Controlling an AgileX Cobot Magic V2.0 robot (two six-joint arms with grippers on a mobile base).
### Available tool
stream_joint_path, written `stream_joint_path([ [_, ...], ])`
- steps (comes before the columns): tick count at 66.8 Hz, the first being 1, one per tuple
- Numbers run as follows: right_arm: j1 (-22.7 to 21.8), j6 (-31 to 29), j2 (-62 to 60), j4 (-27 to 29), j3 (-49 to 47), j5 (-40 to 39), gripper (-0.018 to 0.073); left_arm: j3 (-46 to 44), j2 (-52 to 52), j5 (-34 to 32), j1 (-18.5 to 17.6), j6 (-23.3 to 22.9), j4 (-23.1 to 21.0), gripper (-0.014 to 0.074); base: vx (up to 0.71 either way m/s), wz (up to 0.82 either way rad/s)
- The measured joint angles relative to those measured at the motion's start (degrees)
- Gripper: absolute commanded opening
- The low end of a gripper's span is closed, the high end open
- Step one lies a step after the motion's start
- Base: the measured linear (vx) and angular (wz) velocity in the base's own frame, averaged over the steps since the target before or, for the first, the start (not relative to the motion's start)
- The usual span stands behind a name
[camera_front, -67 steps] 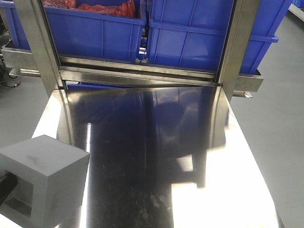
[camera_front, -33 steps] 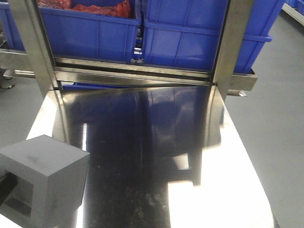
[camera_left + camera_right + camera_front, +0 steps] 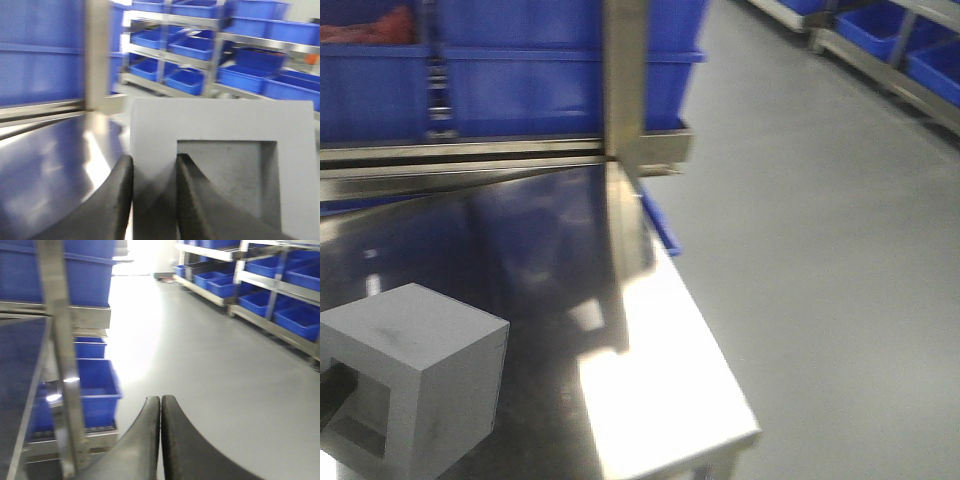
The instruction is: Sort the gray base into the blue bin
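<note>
Left claw pinches one wall of the gray base, which sits low and left in the front view, over the shiny table. Right claw is closed on nothing. Since a second ago the view has swung right and the blue bin has slid left. The robot is probably turning with the block, though blur makes this unsure. No writing can be read.

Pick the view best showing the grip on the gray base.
Left wrist: the left end effector pinches one wall of the gray base, one finger inside the recess. Front view shows the block's outside, grip barely visible. Right wrist misses it.
</note>
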Motion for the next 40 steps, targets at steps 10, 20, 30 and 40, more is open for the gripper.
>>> stream_joint_path([
  [10,0.0,0.3,0.0,0.0,0.0,0.0,-0.0005,0.0,0.0,0.0,0.0,0.0,0.0,-0.0007,-0.10,-0.83],
  [20,0.0,0.0,0.0,0.0,0.0,0.0,-0.0005,0.0,0.0,-0.1,0.0,0.0,0.0,-0.0007,-0.11,-0.77],
  [30,0.0,0.0,0.0,0.0,0.0,0.0,-0.0005,0.0,0.0,-0.1,0.0,0.0,0.0,-0.0007,-0.11,-0.70],
  [40,0.0,0.0,0.0,0.0,0.0,0.0,-0.0005,0.0,0.0,-0.1,0.0,0.0,0.0,-0.0007,-0.09,-0.64],
])
